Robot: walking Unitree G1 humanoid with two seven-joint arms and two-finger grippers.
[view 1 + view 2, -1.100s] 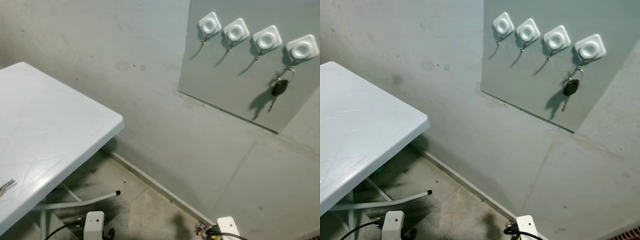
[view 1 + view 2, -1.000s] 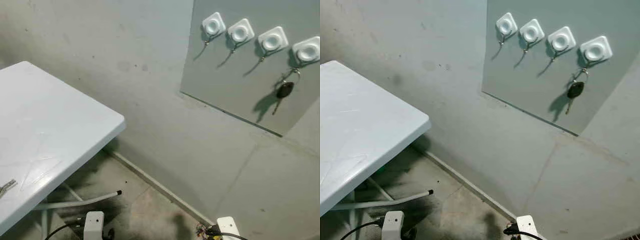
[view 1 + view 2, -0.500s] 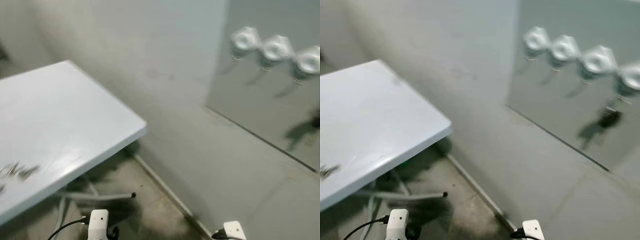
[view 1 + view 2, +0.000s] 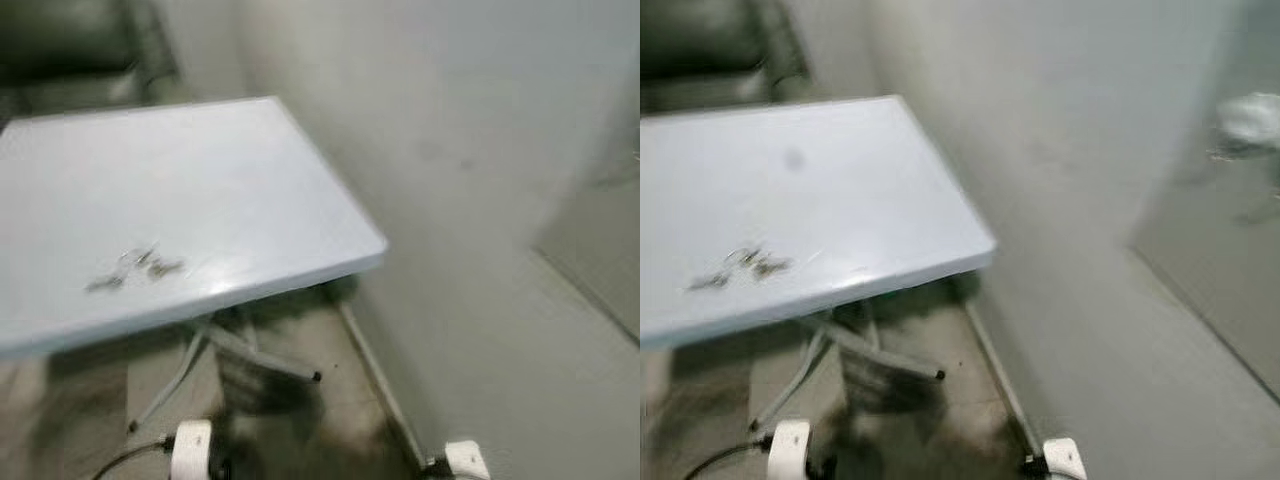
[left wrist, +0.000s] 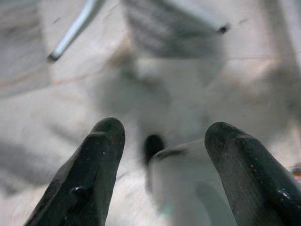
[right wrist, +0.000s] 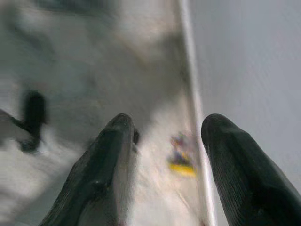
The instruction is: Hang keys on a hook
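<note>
Nearest, both grippers, left (image 5: 162, 155) and right (image 6: 164, 155), are hung low over the floor, fingers spread wide and empty. Beyond, blurred keys (image 4: 135, 268) lie on the white table (image 4: 280, 170), apparently awaiting pickup. Farthest right, a hook (image 4: 1252, 115) is glimpsed on the wall.

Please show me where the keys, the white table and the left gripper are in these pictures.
keys (image 4: 135, 268): left eye view, middle of the blurred bunch on the tabletop.
white table (image 4: 250, 160): left eye view, bare tabletop.
left gripper (image 5: 162, 155): left wrist view, midway between its open fingertips.
</note>
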